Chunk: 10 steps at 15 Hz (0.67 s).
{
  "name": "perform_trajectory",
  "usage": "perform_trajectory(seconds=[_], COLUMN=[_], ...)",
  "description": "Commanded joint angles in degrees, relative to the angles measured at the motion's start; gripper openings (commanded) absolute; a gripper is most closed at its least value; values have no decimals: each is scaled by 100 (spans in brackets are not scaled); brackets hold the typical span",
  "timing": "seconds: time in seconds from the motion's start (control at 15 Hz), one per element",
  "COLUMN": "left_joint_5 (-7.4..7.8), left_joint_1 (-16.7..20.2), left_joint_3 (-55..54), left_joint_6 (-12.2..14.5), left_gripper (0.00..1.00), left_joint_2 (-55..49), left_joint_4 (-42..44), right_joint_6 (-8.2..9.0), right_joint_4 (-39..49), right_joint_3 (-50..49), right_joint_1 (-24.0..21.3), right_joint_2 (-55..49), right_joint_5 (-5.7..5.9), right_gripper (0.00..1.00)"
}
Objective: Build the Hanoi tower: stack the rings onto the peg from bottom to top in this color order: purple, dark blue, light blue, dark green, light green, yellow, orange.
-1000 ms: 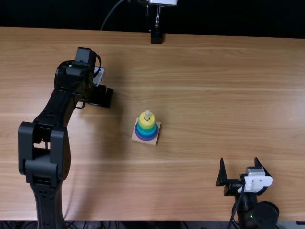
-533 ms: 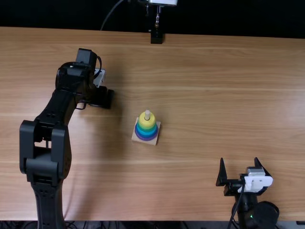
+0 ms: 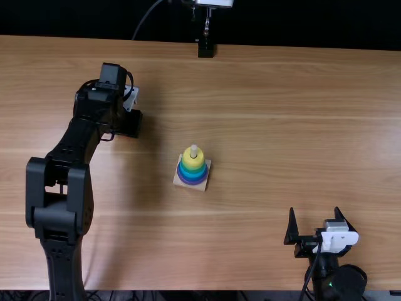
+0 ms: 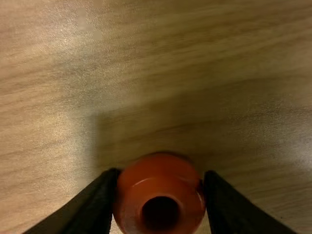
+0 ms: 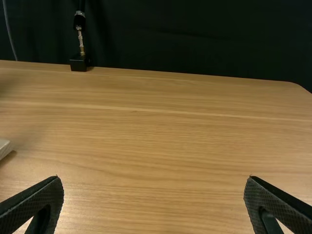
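Left hand (image 4: 163, 183), left wrist view: its two flat black fingers were drawn in against opposite sides of a glossy orange ring (image 4: 158, 169), gripping it by the outside, presumably so that the hole stayed free to go over a peg. The hole faced the camera. Whether the ring touched the wood I could not tell.

Stack, top view: near the middle of the bench (image 3: 263, 125), a square pale wooden base (image 3: 202, 187) carried ring colours rising from purple (image 3: 192, 182) through blue and green to yellow (image 3: 193, 158). I could not separate every shade. The pale upright peg (image 3: 193, 150) stood out above the yellow, which left a place for the orange, the last in the order.

Left hand, top view: it was beyond the stack and off to its left, well apart from it. The next move probably called for centring the hole above the peg tip; off centre, the ring could catch there.

Right hand (image 5: 155, 180), right wrist view: its fingers stood wide apart with nothing between them, likely because one arm sufficed for this last ring.
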Motion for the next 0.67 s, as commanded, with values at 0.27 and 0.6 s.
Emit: perform_trajectory(seconds=[0.27,0.6], left_joint_5=[64,64], left_joint_1=[147,138], left_joint_3=[-98,667], left_joint_6=[36,15], left_gripper=[0,0], left_joint_2=[110,-417], left_joint_4=[-64,-1119], right_joint_6=[-11,-1], right_joint_4=[-429,-439], right_joint_3=[-289,-289], right_joint_1=[-55,-55], right_joint_2=[-73,-73], right_joint_5=[-28,-28], right_gripper=[100,100])
